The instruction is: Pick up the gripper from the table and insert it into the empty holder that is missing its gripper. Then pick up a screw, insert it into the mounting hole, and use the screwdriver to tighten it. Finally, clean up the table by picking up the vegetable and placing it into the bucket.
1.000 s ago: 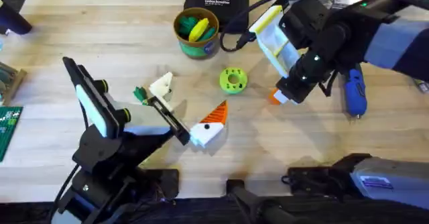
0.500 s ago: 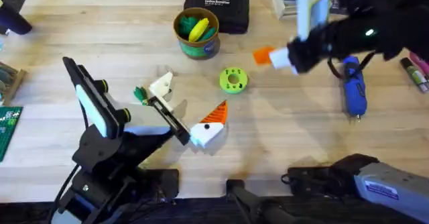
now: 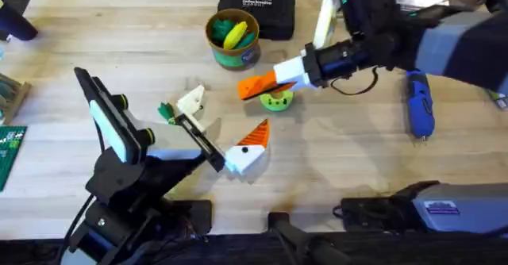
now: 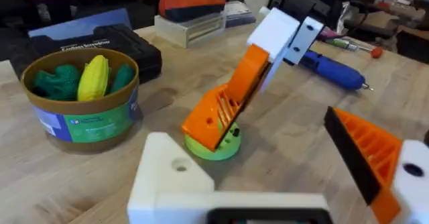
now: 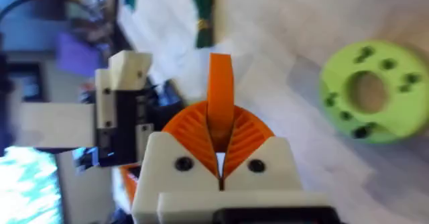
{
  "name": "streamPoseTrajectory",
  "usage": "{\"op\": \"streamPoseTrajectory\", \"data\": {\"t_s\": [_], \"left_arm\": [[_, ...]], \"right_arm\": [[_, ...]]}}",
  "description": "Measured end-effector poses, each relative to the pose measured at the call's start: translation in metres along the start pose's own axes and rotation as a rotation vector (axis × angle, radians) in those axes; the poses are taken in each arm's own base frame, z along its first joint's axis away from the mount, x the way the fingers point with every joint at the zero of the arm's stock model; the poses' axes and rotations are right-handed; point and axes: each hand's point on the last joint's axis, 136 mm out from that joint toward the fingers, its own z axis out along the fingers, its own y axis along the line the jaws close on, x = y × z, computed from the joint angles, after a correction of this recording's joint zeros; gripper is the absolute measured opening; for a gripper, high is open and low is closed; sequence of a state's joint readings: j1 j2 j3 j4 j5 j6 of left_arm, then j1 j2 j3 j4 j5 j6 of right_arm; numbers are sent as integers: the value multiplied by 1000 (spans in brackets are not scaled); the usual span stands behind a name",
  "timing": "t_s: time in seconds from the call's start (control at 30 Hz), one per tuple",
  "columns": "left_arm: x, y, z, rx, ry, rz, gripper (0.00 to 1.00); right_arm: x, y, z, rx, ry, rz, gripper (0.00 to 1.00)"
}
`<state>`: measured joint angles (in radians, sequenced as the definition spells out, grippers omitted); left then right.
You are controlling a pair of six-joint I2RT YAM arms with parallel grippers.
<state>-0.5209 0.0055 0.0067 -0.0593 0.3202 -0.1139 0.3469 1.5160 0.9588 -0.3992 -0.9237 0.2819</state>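
My right gripper [image 3: 266, 85] is clenched on the gripper [image 5: 220, 100] — the orange tip pinched between my pads, poised over the green disc [image 3: 276, 99] mid-bench. My left gripper [image 3: 218, 134] is spread wide; its empty holder [image 4: 175, 177] shows the mounting hole [image 4: 179, 164]. The bucket [image 3: 232, 38] sits near the far edge, label unreadable. The screwdriver [image 3: 419, 113] lies toward the right edge; the vegetable [image 3: 165, 111] is near the holder.

We are looking at a robotics lab or workshop. A light wooden surface [image 3: 119, 43] carries a green circuit board [image 3: 11, 155] at its left edge, a black tool case [image 3: 258, 7] at its far edge and a blue electric screwdriver [image 3: 419, 110] toward its right edge, with cluttered benches behind.
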Motion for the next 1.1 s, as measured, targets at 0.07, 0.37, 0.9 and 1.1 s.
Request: {"op": "streamPoseTrajectory", "data": {"t_s": [0.07, 0.37, 0.9, 1.1], "left_arm": [[0, 0, 0, 0, 0, 0, 985], [0, 0, 0, 0, 0, 0, 985], [0, -3, 0, 19, 1, 0, 985], [1, -17, -1, 99, 7, 2, 985]], "right_arm": [[8, 8, 9, -81, 56, 55, 15], [24, 27, 19, -263, 177, 206, 15], [18, 58, 24, -385, 195, 111, 15], [19, 61, 24, -396, 203, 112, 15]]}}
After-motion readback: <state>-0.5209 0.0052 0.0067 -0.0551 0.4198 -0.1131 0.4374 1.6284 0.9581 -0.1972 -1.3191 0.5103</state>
